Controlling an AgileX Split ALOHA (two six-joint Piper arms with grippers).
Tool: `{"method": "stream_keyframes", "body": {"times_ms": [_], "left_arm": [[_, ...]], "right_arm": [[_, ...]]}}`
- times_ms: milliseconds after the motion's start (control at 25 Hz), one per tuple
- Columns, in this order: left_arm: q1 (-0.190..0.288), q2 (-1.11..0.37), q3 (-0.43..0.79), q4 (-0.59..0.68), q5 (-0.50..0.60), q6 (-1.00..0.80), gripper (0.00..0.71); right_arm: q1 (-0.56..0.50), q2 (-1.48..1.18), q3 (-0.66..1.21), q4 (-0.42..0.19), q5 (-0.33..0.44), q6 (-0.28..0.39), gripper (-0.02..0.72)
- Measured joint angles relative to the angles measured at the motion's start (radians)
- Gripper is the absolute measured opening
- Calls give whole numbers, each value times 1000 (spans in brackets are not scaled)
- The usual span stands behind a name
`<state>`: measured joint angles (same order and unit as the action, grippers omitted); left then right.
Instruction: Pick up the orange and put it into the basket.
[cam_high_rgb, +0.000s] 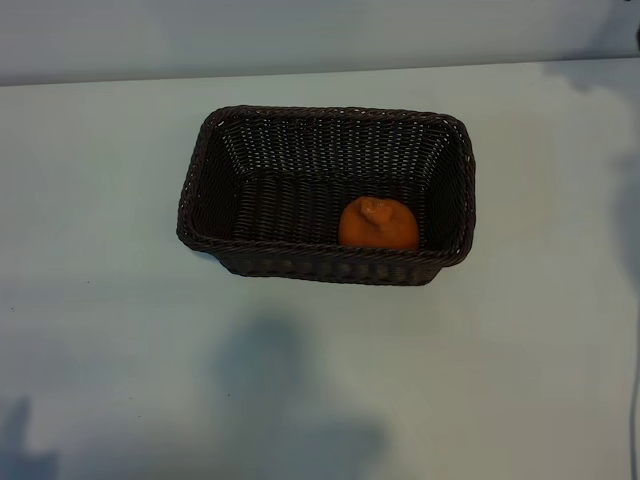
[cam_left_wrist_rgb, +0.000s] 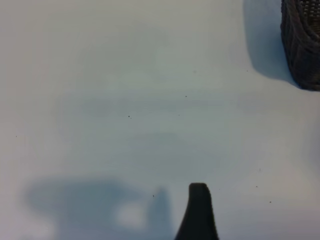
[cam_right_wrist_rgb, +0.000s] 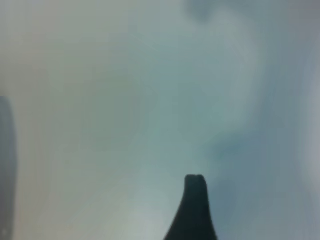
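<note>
The orange (cam_high_rgb: 378, 225) lies inside the dark brown wicker basket (cam_high_rgb: 300, 113), on its floor against the near wall, toward the right end. Neither arm shows in the exterior view. In the left wrist view a single dark finger (cam_left_wrist_rgb: 198, 212) of the left gripper hangs over bare table with nothing against it, and a corner of the basket (cam_left_wrist_rgb: 302, 40) stands well off to one side. The right wrist view shows one dark finger (cam_right_wrist_rgb: 194, 210) of the right gripper above bare table, also with nothing against it. Both grippers stand open and away from the basket.
The basket sits mid-table on a pale tabletop (cam_high_rgb: 120, 330), whose far edge (cam_high_rgb: 300, 72) runs behind it. Arm shadows fall on the near part of the table (cam_high_rgb: 290, 400) and at the far right corner (cam_high_rgb: 610, 70).
</note>
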<state>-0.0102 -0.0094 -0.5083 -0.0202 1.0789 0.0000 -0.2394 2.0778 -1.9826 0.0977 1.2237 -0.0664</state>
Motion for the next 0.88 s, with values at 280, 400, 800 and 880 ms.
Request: {"method": "stream_keyframes", "body": {"times_ms": [280,400,800,880], "left_arm": [[0,0,0,0,0,0,590],[0,0,0,0,0,0,590],[0,0,0,0,0,0,590],[0,0,0,0,0,0,589]], "right_arm": [[-41,-33,0,30,0,0,577],[-41,-89,6,35,0,0,577],[-41,-436,151,85,8,-5,576],[-41,-522,189,107,8,-8,576]]}}
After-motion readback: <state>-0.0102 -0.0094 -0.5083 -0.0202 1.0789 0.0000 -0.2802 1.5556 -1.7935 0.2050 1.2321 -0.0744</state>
